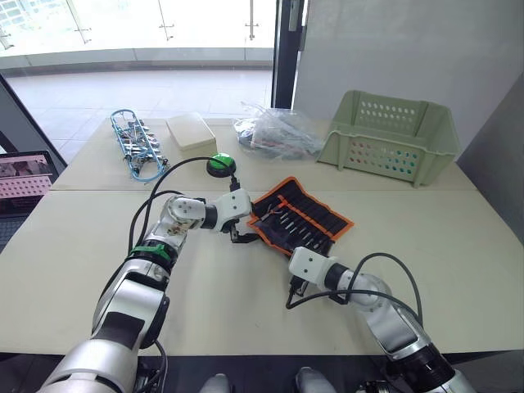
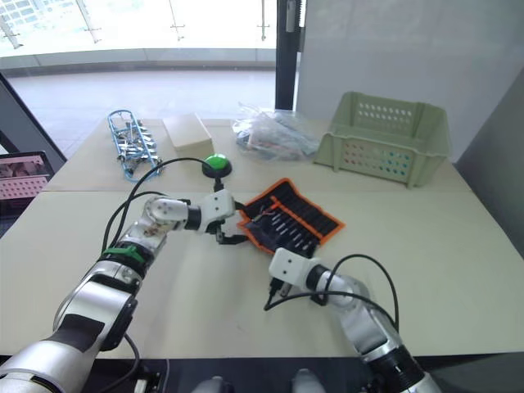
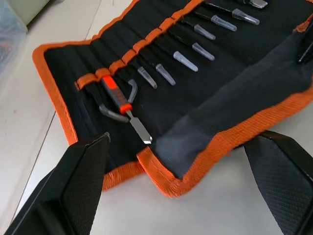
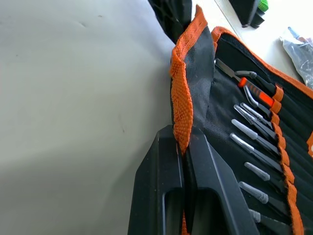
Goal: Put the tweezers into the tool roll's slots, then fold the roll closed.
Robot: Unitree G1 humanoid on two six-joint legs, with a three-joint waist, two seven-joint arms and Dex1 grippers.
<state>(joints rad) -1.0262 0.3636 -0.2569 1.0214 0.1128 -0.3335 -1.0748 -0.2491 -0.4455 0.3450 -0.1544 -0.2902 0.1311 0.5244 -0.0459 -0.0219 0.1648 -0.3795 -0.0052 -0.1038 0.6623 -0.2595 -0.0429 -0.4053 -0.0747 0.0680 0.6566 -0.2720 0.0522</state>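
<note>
The tool roll (image 1: 300, 217) lies open on the desk (image 1: 246, 303), near its middle, set at an angle, its orange edging running round the black fabric. The tweezers (image 3: 186, 61) sit in the slots (image 3: 161, 46) in a row across the inner face, their capped tips pointing toward the near edge; a tool with an orange and black handle (image 3: 116, 94) lies in the second slot from the end. The near flap of the roll is partly lifted and folded over along that edge.

The right tool (image 4: 183, 149) is closed on the orange edging of the roll's near edge, the fabric pinched between its two black fingers (image 4: 156, 186). The left tool (image 3: 176, 161) hovers at the roll's corner nearest the robot's left, its fingers (image 3: 73, 181) spread wide apart on either side of the corner and holding nothing.

Behind the roll, a green round button (image 1: 220, 164) rests on the desk. Further back stand a green perforated basket (image 1: 393, 139) toward the right, a clear plastic bag (image 1: 274, 135) of small parts in the middle, a pale lidded box (image 1: 190, 129) and a blue wire bundle (image 1: 135, 146) toward the left. Beyond the desk is a glass wall (image 1: 147, 24) with a bright floor outside.
</note>
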